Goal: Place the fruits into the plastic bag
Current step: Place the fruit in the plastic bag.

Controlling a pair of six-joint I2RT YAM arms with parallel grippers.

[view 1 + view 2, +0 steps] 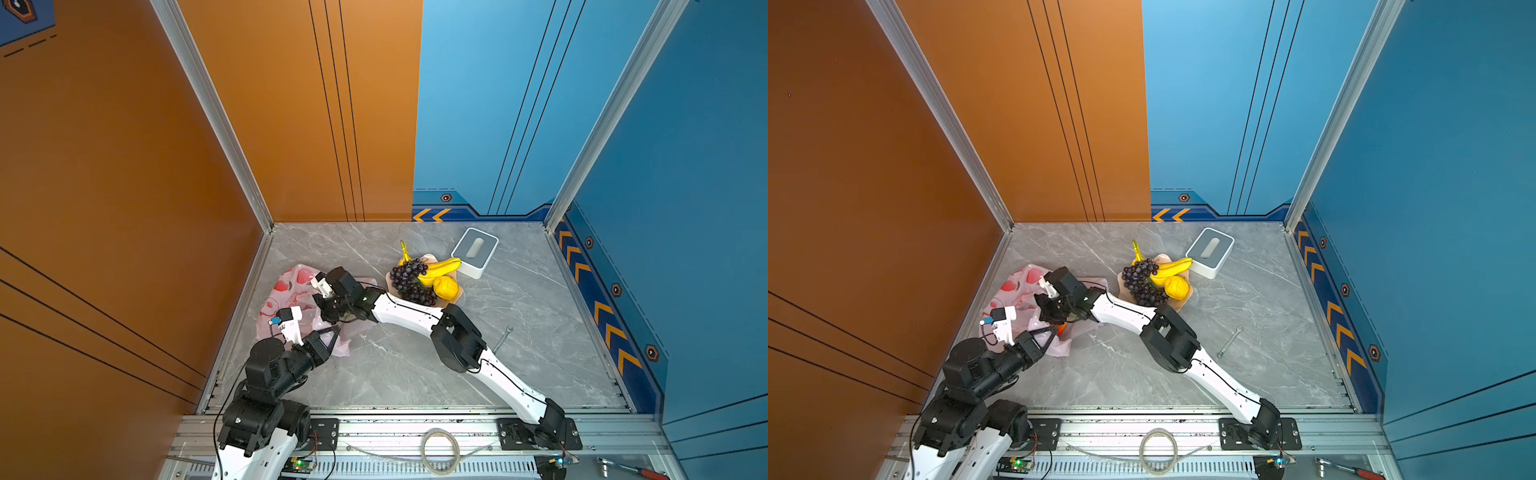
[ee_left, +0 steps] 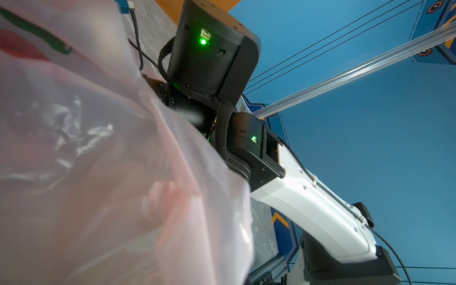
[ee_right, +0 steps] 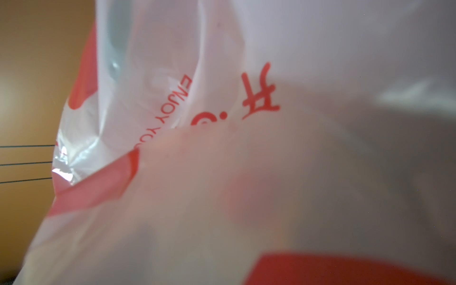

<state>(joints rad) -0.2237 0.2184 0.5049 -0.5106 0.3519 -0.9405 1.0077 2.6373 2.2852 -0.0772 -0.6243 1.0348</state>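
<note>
The pale-pink plastic bag (image 1: 286, 291) lies crumpled at the table's left side and looms large in both wrist views (image 2: 98, 148) (image 3: 246, 172). My left gripper (image 1: 336, 330) is shut on the bag's near edge. Reaching in over the bag's mouth, my right gripper (image 1: 326, 311) has its dark fingers spread, so it is open. An orange-red fruit (image 1: 1061, 328) shows in the bag just beside it. The purple grapes (image 1: 409, 278), yellow bananas (image 1: 442, 266) and yellow lemon (image 1: 445, 287) lie on the beige plate (image 1: 453, 302).
A white-grey box (image 1: 474, 252) stands behind the plate. A wrench (image 1: 502, 338) lies on the marble to the right of the right arm. A hose coil (image 1: 439, 451) and a red-handled tool (image 1: 631, 470) sit on the front rail.
</note>
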